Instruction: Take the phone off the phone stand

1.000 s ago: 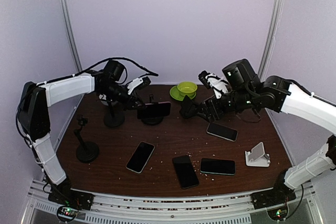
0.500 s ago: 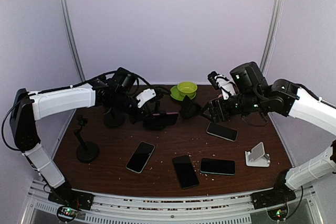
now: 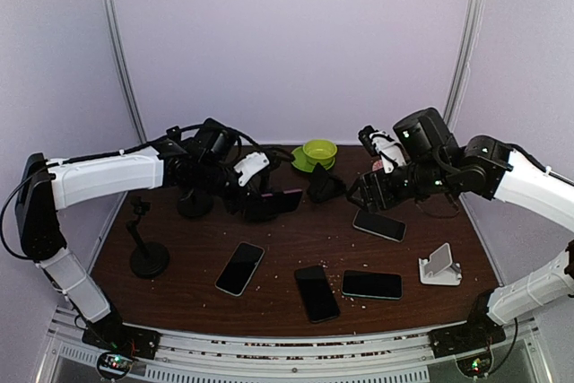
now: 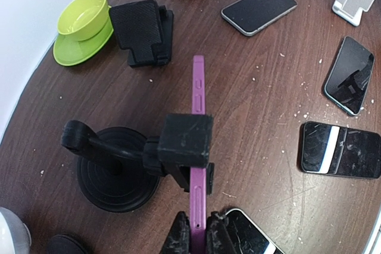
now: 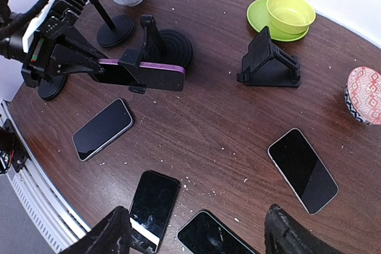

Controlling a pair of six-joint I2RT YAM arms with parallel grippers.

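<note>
A phone in a purple case (image 4: 198, 87) stands on its long edge in the clamp of a black phone stand (image 4: 116, 168) with a round base. My left gripper (image 4: 197, 230) is shut on the near end of the phone, one finger on each face. In the top view the phone (image 3: 280, 202) is at mid-table and the left gripper (image 3: 247, 187) is at its left end. The right wrist view shows the phone (image 5: 143, 75) still in the clamp. My right gripper (image 5: 196, 230) is open and empty, high above the loose phones; it also shows in the top view (image 3: 372, 195).
Several loose phones lie flat on the brown table (image 3: 296, 244). A green bowl on a plate (image 3: 318, 152) and a black wedge stand (image 3: 325, 187) are at the back. A white stand (image 3: 439, 266) is at right, a black mast stand (image 3: 148, 257) at left.
My left arm has shifted slightly right, still shut on the end of the clamped phone. The phone has shifted slightly right and nearer. My right arm has drawn back a little to the right.
</note>
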